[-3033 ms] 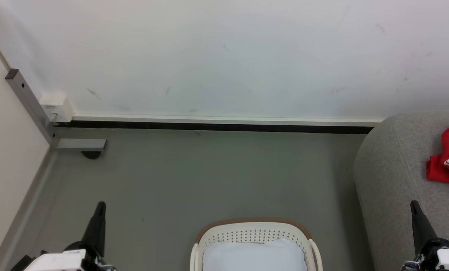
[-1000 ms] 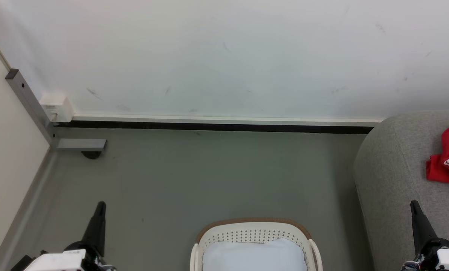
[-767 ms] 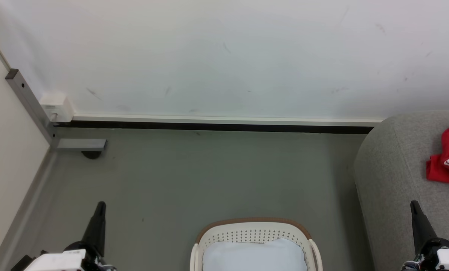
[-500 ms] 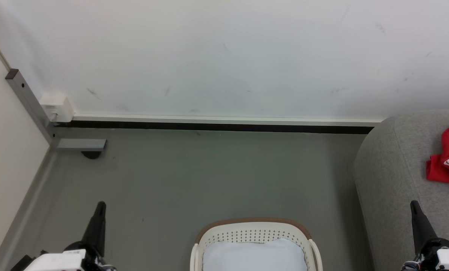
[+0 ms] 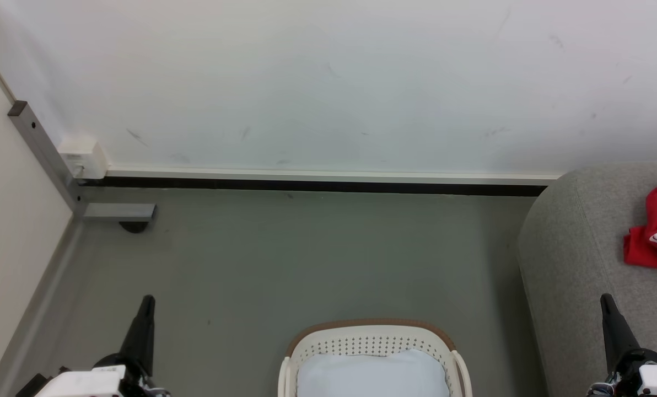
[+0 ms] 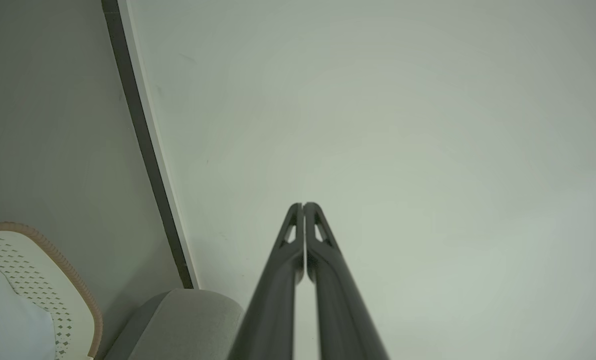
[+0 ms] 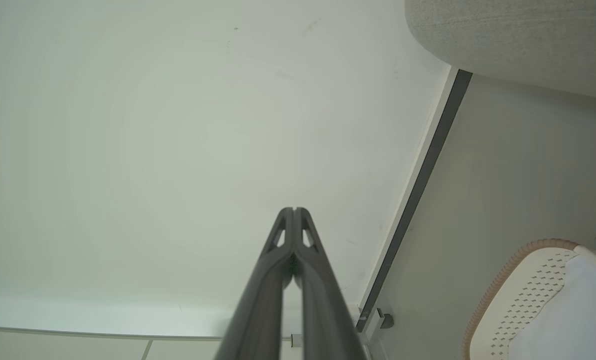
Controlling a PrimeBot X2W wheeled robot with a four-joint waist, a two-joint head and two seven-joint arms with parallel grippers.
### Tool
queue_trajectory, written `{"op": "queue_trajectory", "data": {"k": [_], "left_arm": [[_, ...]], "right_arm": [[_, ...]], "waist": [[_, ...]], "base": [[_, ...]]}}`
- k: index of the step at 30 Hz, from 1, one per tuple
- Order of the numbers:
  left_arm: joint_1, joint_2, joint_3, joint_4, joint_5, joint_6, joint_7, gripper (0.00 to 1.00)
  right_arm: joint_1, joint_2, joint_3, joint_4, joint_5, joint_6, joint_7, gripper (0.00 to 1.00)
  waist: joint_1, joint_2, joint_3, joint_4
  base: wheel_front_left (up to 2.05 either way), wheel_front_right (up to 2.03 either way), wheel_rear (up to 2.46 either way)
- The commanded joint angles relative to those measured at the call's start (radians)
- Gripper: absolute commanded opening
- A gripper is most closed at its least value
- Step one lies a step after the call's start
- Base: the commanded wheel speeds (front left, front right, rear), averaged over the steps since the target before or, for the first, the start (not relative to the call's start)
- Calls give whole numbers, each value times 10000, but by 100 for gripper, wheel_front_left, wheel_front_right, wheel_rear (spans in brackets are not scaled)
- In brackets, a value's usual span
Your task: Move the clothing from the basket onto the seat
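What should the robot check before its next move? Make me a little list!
1. Left gripper shut and empty: ok.
2. Right gripper shut and empty: ok.
3. Red clothing lying on the seat: ok.
4. Basket upright on the floor, in front of the robot: ok.
5. No red clothing inside the basket: cannot tell; pale blue fabric covers the part in view.

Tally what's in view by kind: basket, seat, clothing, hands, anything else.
Basket: 1
Seat: 1
Red clothing: 1 heap, on the seat
Pale bundle: 1, in the basket
Hands: 2, left hand, right hand, both shut
Total: 6
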Motion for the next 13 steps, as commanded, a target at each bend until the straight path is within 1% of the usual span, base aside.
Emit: {"op": "queue_trajectory", "data": {"k": [1,13], "left_arm": [[-82,20,11,-33,-141,-51,34,0],[-82,20,11,-34,-141,-51,33,0]], "right_arm": [[-129,-80,-34,-56,12,-21,35,0],[-129,-80,-34,-56,12,-21,35,0]], "waist": [[0,0,0,0],[0,0,0,0]], "base": [[0,0,0],[0,0,0]]}}
